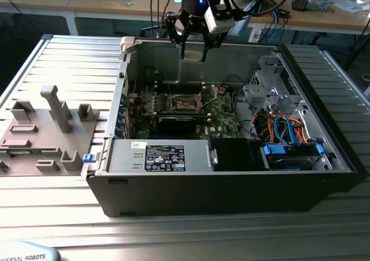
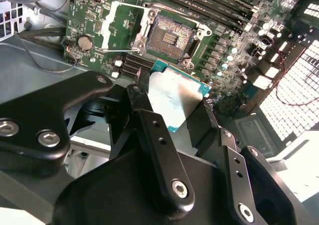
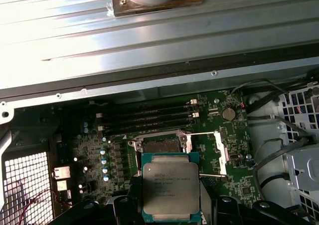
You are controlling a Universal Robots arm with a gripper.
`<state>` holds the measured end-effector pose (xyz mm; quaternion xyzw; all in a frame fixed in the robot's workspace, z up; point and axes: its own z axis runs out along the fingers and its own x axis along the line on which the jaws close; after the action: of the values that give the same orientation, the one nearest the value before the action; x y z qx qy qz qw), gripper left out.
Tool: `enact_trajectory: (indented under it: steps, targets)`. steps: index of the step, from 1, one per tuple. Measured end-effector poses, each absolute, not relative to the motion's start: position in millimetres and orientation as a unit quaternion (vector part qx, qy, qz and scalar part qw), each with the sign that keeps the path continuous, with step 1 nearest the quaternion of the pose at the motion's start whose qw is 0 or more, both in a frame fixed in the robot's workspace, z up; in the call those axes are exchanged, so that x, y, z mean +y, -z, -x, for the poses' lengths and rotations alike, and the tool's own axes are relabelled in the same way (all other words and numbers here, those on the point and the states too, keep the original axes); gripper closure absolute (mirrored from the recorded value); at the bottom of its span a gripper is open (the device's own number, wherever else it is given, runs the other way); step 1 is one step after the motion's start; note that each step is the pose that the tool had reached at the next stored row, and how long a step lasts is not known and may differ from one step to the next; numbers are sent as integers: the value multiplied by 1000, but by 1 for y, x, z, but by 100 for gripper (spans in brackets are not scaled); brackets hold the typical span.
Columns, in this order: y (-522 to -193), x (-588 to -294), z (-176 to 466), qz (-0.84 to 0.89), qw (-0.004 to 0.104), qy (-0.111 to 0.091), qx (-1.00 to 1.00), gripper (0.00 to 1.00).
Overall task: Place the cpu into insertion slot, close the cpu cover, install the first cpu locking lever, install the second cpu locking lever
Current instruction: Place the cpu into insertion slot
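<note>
The tool [image 1: 193, 52] pinches the cpu [image 3: 171, 187] above the open computer case [image 1: 231, 180]. The socket [image 2: 172, 38] sits empty and the cpu cover [image 2: 105, 29] is raised, so no step looks finished.

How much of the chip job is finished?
Nothing is finished yet. In hand: the gripper is shut on the cpu, holding it above the green board. The insertion slot is empty, and the cpu cover stands swung open beside it. Left: seating the chip, closing the cover and both locking steps.
</note>
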<state>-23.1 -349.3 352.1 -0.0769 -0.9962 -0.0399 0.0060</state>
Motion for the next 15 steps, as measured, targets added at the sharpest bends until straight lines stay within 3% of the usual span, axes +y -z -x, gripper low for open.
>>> enact_trajectory:
  steps: [15]
  targets:
    - [-352, -349, 23, 81, 6, 40, -996, 46]
